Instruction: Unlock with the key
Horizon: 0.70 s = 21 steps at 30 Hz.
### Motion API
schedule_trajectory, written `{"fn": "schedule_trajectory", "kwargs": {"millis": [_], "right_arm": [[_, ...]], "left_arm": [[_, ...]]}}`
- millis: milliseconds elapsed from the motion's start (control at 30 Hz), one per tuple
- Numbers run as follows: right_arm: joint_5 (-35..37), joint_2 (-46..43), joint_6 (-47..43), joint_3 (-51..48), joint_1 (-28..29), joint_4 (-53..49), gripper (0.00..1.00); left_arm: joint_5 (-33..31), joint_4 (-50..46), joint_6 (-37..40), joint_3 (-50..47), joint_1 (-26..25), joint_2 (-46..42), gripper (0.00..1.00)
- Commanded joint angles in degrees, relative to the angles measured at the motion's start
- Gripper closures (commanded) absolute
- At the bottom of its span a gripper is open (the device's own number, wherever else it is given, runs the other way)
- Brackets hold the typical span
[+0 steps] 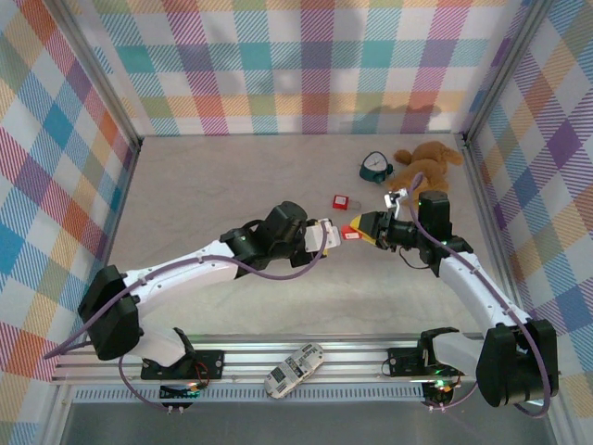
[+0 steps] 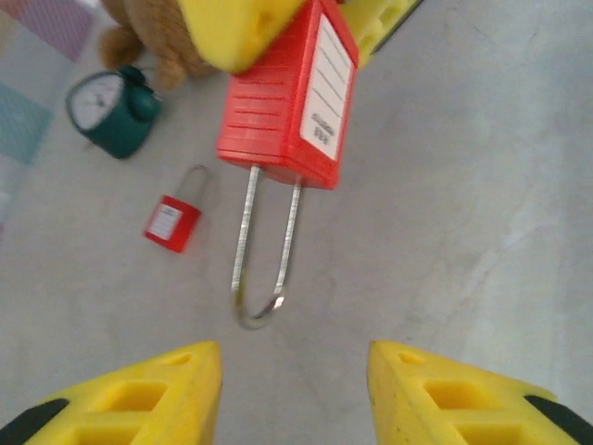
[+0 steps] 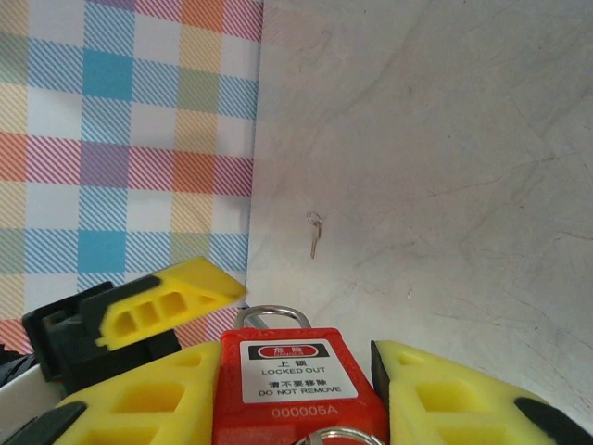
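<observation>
A red padlock [image 1: 352, 234] marked "LOCKED OUT" [image 3: 296, 375] sits between the yellow fingers of my right gripper [image 3: 296, 354], which is shut on its body. Its steel shackle [image 2: 264, 246] points at my left gripper [image 2: 295, 371], which is open and empty, a short way off the shackle's tip. In the top view the left gripper [image 1: 326, 234] faces the right gripper [image 1: 369, 227] at mid-table. A small silver key [image 3: 315, 234] lies on the table far beyond the lock. A metal ring [image 3: 338, 436] shows at the lock's base; I cannot tell whether it carries a key.
A second, smaller red padlock [image 1: 340, 200] [image 2: 172, 222] lies on the table behind the grippers. A green alarm clock [image 1: 375, 167] and a brown plush toy [image 1: 426, 162] sit at the back right. A white device [image 1: 295, 369] rests on the front rail.
</observation>
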Motion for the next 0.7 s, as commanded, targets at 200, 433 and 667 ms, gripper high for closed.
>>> {"fn": "schedule_trajectory", "kwargs": {"millis": [200, 433, 667], "right_arm": [[-3.33, -0.70, -2.63, -0.99, -0.20, -0.09, 0.65], [-3.56, -0.85, -1.83, -1.33, -0.05, 0.93, 0.66], [-2.82, -1.25, -1.75, -1.67, 0.06, 0.73, 0.67]], "left_arm": [[3.13, 1.93, -0.86, 2.08, 0.98, 0.99, 0.60], [3.88, 1.17, -1.22, 3.11, 1.29, 2.67, 0.77], [3.82, 1.87, -1.89, 2.59, 1.85, 2.24, 0.97]]}}
